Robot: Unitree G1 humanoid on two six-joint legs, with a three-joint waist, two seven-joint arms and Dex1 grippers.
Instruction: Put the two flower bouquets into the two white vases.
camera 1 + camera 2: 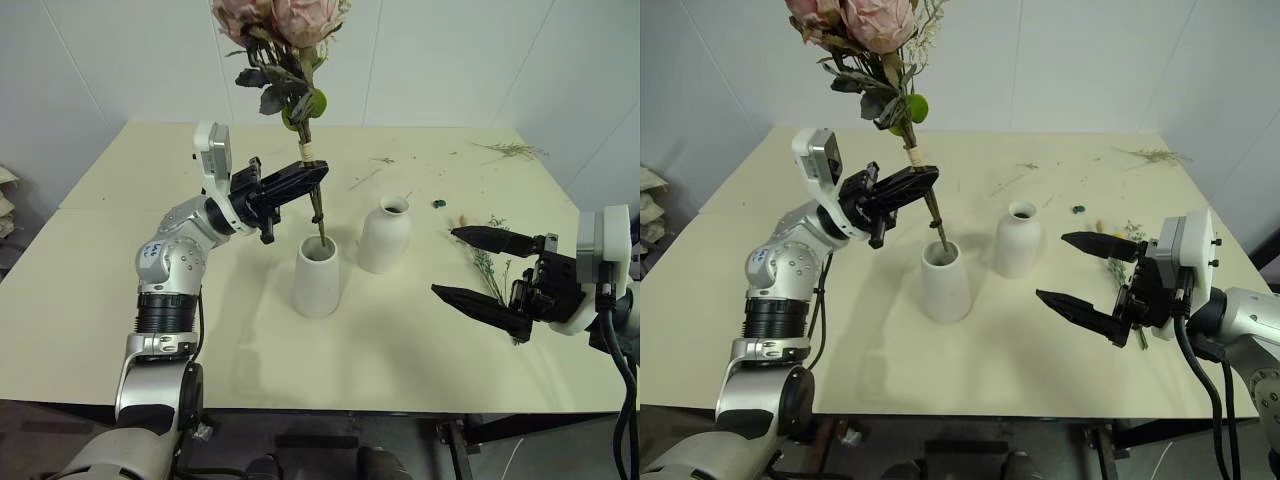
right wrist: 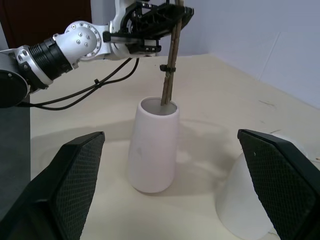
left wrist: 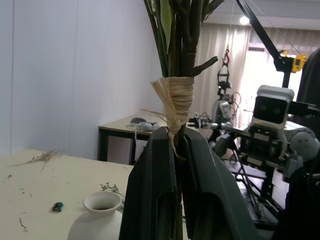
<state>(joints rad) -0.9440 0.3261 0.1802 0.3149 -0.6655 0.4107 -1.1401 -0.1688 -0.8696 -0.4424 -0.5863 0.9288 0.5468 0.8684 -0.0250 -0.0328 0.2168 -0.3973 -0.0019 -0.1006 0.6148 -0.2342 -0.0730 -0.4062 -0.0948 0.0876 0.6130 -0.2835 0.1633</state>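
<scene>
My left gripper (image 1: 318, 177) is shut on the stems of the bushy bouquet (image 1: 287, 22), just below its raffia tie (image 3: 175, 100). The pink roses stand high above the table. The stem ends dip into the wide mouth of the tapered white vase (image 1: 317, 280). Just to its right stands the rounded narrow-necked vase (image 1: 384, 240), with nothing in it. The slim bouquet (image 1: 484, 262) with small yellow blooms lies on the table at the right. My right gripper (image 1: 445, 261) hovers over it, open, pointing toward the vases, with nothing between its fingers (image 2: 65, 180).
Loose dried twigs (image 1: 512, 150) lie at the back right corner of the cream table (image 1: 131, 234), and smaller bits (image 1: 365, 180) behind the vases. A small teal object (image 1: 438, 204) sits right of the rounded vase. A white wall stands close behind the table.
</scene>
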